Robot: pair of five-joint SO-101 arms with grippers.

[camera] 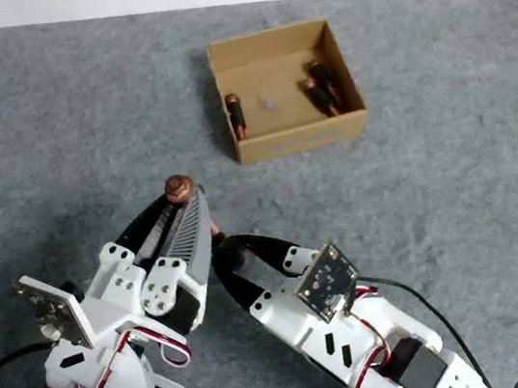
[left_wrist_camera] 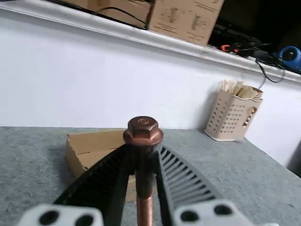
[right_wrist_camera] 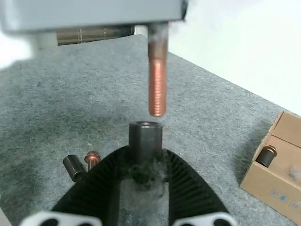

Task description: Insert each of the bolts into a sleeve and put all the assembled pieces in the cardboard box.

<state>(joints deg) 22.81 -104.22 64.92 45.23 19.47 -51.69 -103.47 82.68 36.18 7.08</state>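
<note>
With the left gripper, clamps a copper bolt by the shank, just under the hexagonal head, both fingers pressed against it. Holds this bolt upright, head on top and threaded end pointing down. With the right gripper, clamps a dark sleeve by its lower part, upright too, open mouth facing up. Shows the tip of the bolt just above the mouth of the sleeve, with a small gap between them, not yet inside.

From the high view, finds both grippers tip to tip on the near part of the grey table, with the head of the bolt on top.

Has on the table, near the right gripper, one loose sleeve lying just beside one loose bolt.

Has the cardboard box farther away, well apart from both grippers and open at the top. Contains three assembled pieces: one piece along one side wall, two pieces close together at the opposite side.

Shows also a beige perforated holder with sticks, by the white wall behind the table.
</note>
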